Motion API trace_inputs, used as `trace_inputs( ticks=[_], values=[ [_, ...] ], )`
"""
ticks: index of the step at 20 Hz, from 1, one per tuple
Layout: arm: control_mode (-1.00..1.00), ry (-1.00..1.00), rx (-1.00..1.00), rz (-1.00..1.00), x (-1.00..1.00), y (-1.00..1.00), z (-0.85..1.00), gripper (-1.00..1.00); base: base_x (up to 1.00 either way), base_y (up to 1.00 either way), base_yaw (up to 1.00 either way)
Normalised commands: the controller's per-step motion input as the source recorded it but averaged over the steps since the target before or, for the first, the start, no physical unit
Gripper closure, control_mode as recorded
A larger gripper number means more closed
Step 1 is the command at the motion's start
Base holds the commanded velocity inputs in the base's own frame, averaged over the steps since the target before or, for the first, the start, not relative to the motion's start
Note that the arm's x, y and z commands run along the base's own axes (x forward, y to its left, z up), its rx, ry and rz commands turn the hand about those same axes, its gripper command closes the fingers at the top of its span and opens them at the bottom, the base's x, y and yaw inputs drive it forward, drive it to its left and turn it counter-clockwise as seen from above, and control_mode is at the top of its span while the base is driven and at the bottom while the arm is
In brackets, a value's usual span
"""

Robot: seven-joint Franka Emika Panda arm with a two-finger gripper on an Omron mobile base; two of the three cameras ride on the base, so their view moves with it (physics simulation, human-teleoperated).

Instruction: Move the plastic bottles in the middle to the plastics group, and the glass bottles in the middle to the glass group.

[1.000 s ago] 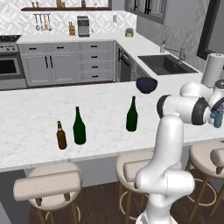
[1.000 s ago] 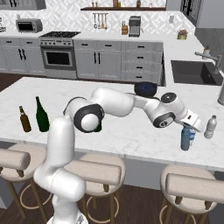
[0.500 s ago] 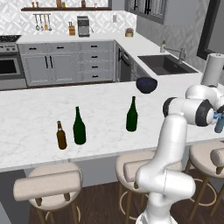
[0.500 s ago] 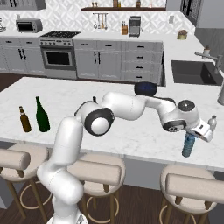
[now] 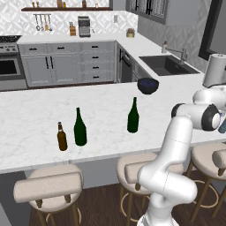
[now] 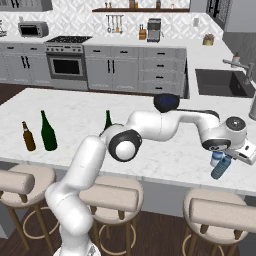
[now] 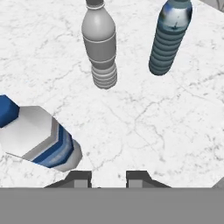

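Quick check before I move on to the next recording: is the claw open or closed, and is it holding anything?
Claw: open. In the hand view there is only counter between the tips. A tilted blue-labelled bottle sits just beside them, and a hold on it cannot be told.

Over the last second I swing the arm (image 6: 165, 125) further right along the counter (image 6: 75, 115), out toward its far end. The teal bottle (image 6: 220, 167) goes with it, now tilted at the counter edge beside another small bottle (image 6: 216, 158). My gripper (image 7: 108, 176) looks down on three plastic bottles.
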Motion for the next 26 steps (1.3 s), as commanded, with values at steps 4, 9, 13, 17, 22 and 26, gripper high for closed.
trace_inputs(
  ticks=[4, 9, 13, 17, 22, 26],
  values=[
    [-1.0, 0.0, 0.0, 0.04, -0.11, 0.15, -0.35, 1.0, 0.0, 0.0, 0.0],
    [-1.0, 0.0, 0.0, 0.03, 0.0, 0.29, -0.27, 1.0, 0.0, 0.0, 0.0],
    [-1.0, -0.01, 0.0, 0.02, 0.0, 0.42, -0.27, 1.0, 0.0, 0.0, 0.0],
    [-1.0, -0.08, -0.04, 0.0, 0.0, 0.13, -0.15, 1.0, 0.0, 0.0, 0.0],
    [-1.0, -0.16, -0.09, 0.0, 0.1, 0.02, 0.0, 1.0, 0.0, 0.0, 0.0],
    [-1.0, -0.1, -0.12, 0.0, 0.18, 0.0, 0.0, 1.0, 0.0, 0.0, 0.0]
  ],
)
